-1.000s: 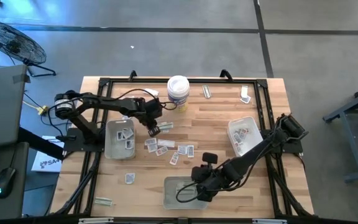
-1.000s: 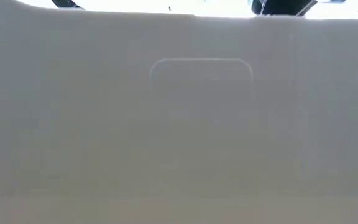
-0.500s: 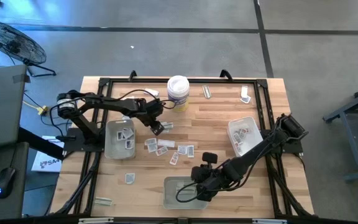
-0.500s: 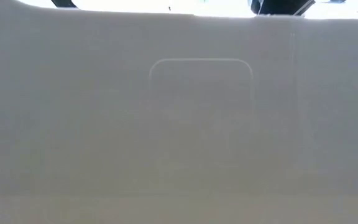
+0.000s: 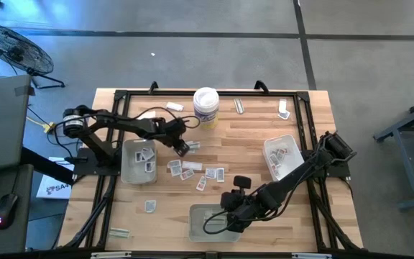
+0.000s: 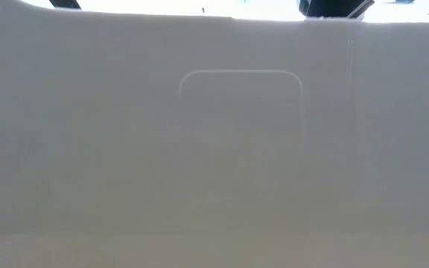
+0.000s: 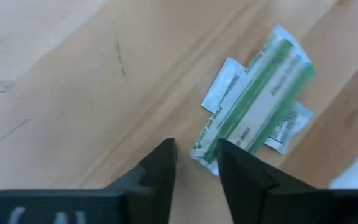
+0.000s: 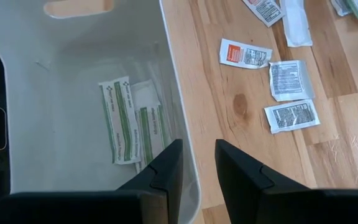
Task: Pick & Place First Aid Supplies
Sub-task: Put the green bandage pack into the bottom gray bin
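The first aid supplies lie scattered on the wooden table: small white packets [image 5: 192, 170] at the middle, and a little pile of green-striped strip wrappers [image 7: 253, 106] near the white tub [image 5: 205, 106]. My left gripper [image 5: 182, 148] points steeply down at that pile, open. Its fingertips [image 7: 196, 163] stand at the pile's near end [image 7: 201, 148]; I cannot tell whether a finger touches it. My right gripper [image 5: 225, 219] hangs open over the near tray [image 5: 201, 224], above its side wall [image 8: 178, 118], with nothing between its fingers [image 8: 197, 167]. Green-striped strips [image 8: 129, 121] lie in that tray.
Two more translucent trays hold packets, one at the left [image 5: 139, 160] and one at the right [image 5: 282, 157]. Stray packets lie by the far edge [image 5: 239, 106] [image 5: 284, 109] and near the left front [image 5: 149, 206]. A pale surface close to the camera fills the low view.
My left gripper has sunk a little toward the strip wrappers near the tub, and its wrist has rolled. The right arm and the supplies have stayed where they were.
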{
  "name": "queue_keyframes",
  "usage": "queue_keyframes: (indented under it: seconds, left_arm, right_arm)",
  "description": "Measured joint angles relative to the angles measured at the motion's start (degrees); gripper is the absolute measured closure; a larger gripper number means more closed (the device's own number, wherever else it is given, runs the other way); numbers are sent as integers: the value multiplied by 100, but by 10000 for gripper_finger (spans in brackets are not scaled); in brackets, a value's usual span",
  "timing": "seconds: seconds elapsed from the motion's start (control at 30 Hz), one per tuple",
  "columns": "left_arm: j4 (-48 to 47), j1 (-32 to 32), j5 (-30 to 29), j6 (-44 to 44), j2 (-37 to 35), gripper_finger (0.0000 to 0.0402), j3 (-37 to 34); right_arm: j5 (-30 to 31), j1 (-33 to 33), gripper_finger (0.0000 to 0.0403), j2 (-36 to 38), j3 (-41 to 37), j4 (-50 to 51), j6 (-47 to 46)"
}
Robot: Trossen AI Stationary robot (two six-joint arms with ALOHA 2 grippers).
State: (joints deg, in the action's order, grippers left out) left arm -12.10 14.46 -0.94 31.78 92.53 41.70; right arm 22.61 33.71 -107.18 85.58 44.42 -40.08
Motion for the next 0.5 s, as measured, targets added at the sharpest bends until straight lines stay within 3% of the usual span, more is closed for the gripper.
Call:
queue_keyframes:
  seconds: [0.13,0.5]
  left_arm:
    - [229,-317,-513,263,12,332,-92]
    - [562,-634,-941,171,4,394,-98]
  right_arm:
    - [2,0,315,0,0,1,3]
    - [-54,-33,315,0,0,-5,-45]
